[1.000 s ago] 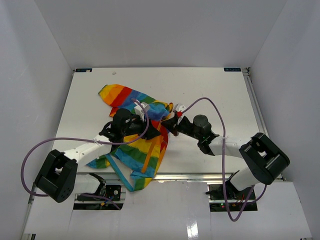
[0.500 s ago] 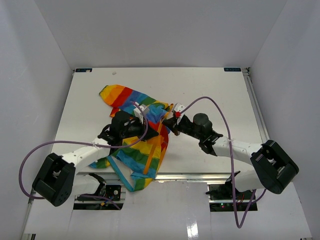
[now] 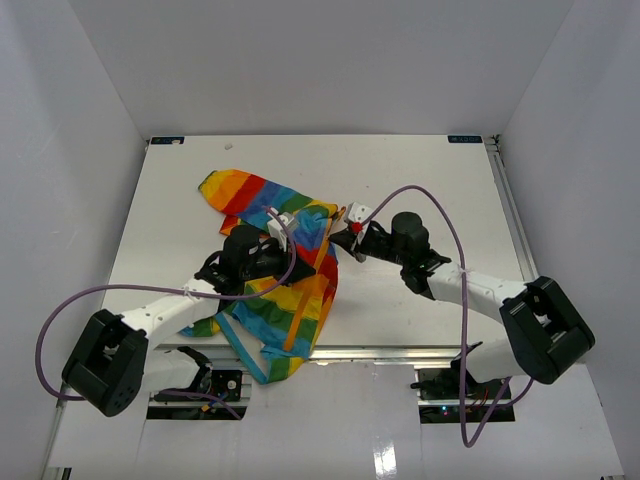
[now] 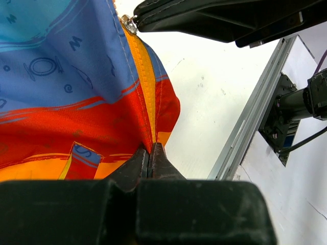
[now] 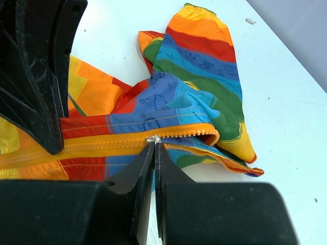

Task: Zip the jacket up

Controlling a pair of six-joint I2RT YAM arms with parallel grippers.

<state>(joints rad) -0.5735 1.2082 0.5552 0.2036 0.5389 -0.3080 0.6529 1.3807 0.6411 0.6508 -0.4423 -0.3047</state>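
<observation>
The rainbow-striped jacket point(image 3: 255, 195) lies rumpled on the white table, left of centre. My left gripper point(image 3: 320, 263) is shut on the jacket's fabric at the orange zipper, seen in the left wrist view point(image 4: 150, 151). My right gripper point(image 3: 337, 240) is shut on the small metal zipper pull point(image 5: 154, 139), a little farther along the orange zipper point(image 5: 102, 145). Behind the pull the zipper is closed; ahead of it the two sides gape open point(image 5: 204, 133). The pull also shows in the left wrist view point(image 4: 130, 23), under the right gripper's dark body point(image 4: 230, 20).
The table's metal front rail point(image 3: 400, 350) runs just behind the arm bases and shows in the left wrist view point(image 4: 250, 127). White walls enclose the table on three sides. Purple cables point(image 3: 420, 195) loop above both arms.
My right gripper has moved a little toward the far side with the zipper pull, and its arm has stretched out. My left gripper has closed on the jacket and shifted slightly.
</observation>
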